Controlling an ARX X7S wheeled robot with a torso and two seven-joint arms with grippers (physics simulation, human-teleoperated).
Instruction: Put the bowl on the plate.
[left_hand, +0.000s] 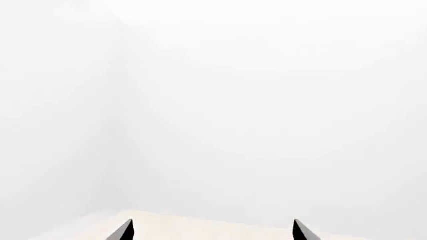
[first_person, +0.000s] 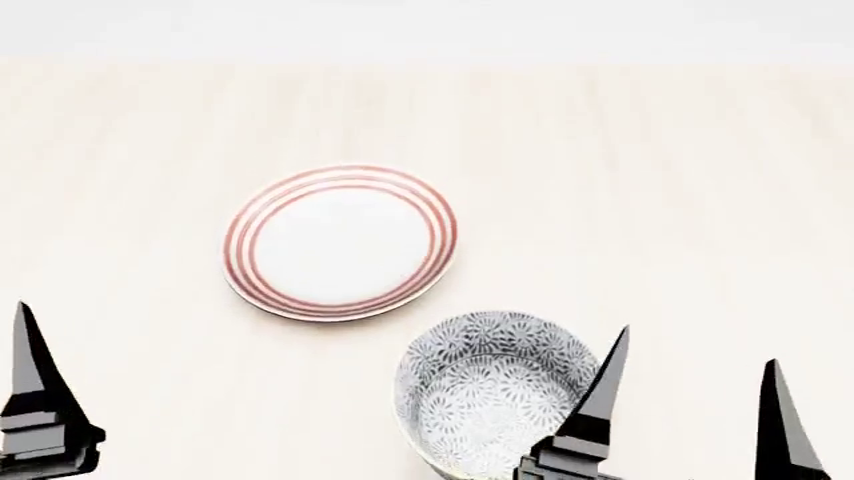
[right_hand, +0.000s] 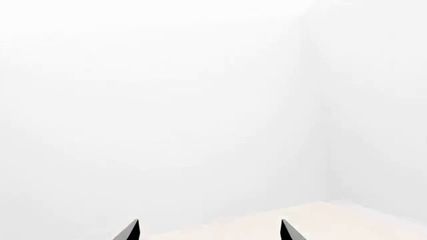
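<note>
Resting on a pale wooden table (first_person: 694, 180), white walls (left_hand: 267, 100) behind.
Plate (first_person: 340, 242) just beside bowl (first_person: 497, 392); left gripper (left_hand: 212, 231) and right gripper (right_hand: 209, 231) spread, empty.

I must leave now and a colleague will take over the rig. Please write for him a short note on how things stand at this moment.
Left gripper: open, holds nothing, low at the near left in the head view.
Right gripper: open, holds nothing; one finger shows in front of the bowl's right rim, contact cannot be judged.
The deep round grey-and-white floral ceramic bowl stands upright on the pale wooden table, near the robot.
The flat round white ceramic plate with red rings lies farther away and to the left, apart from the bowl, nothing on it.
Done: nothing yet.
Left: grasp the bowl, lift it, set it on the plate.
</note>
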